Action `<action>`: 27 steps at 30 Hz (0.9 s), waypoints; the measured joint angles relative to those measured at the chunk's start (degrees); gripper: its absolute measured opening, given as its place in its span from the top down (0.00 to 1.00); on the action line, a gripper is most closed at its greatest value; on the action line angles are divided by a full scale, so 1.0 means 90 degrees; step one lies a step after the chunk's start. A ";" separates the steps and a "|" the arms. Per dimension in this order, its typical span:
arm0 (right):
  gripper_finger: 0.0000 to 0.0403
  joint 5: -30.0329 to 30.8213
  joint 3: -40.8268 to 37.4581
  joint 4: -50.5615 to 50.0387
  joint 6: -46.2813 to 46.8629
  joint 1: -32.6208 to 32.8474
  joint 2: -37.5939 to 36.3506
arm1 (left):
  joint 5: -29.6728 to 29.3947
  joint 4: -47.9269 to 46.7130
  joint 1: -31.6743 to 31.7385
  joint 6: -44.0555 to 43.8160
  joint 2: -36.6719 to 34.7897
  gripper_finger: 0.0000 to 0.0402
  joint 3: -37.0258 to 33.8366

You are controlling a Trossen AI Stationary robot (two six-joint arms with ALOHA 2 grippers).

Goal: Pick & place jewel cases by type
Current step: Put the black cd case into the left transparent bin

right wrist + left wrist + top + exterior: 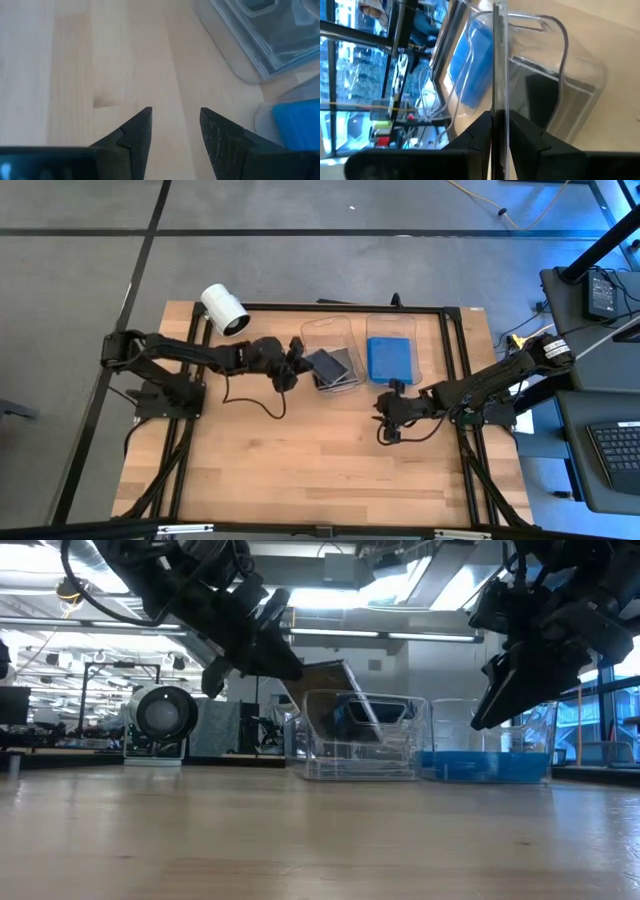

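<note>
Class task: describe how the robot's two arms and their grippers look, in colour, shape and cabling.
Both arms are dark, nearly black, jointed in several segments, with black cables looping loose beside them. The left gripper has two dark, flat-sided fingers. The right gripper has two dark wedge-shaped fingers tapering to points. The right arm carries a pale band near its elbow.

A pale wooden table (pixel 300 460) carries two clear plastic tubs (pixel 331 338) side by side near its far edge, and a white cylinder (pixel 224 309) at its far left corner.
</note>
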 joint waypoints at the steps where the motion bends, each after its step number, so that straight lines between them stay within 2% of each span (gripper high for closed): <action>1: 0.58 0.0000 0.0002 0.0043 -0.0003 0.0000 0.0000 | 0.0154 0.0009 0.0085 0.0000 0.0000 0.87 0.0000; 6: 0.58 0.0000 0.0005 0.0142 -0.0011 0.0000 0.0000 | 0.0778 0.0020 0.0453 0.0000 0.0039 0.88 0.0000; 12: 0.58 0.0002 0.0007 0.0167 -0.0010 0.0000 0.0000 | 0.1510 0.0629 0.0767 0.0007 0.0367 0.87 0.0000; 17: 0.58 0.0000 0.0007 0.0207 0.0001 0.0000 0.0000 | 0.1509 0.1249 0.0917 0.0217 0.0905 0.87 0.0000; 22: 0.58 0.0000 0.0007 0.0212 -0.0007 0.0000 0.0000 | 0.1510 0.1411 0.0918 0.0214 0.1048 0.87 0.0000; 27: 0.58 0.0002 0.0007 0.0212 -0.0038 -0.0005 0.0000 | 0.1516 0.1452 0.0898 -0.0307 0.1049 0.85 0.0000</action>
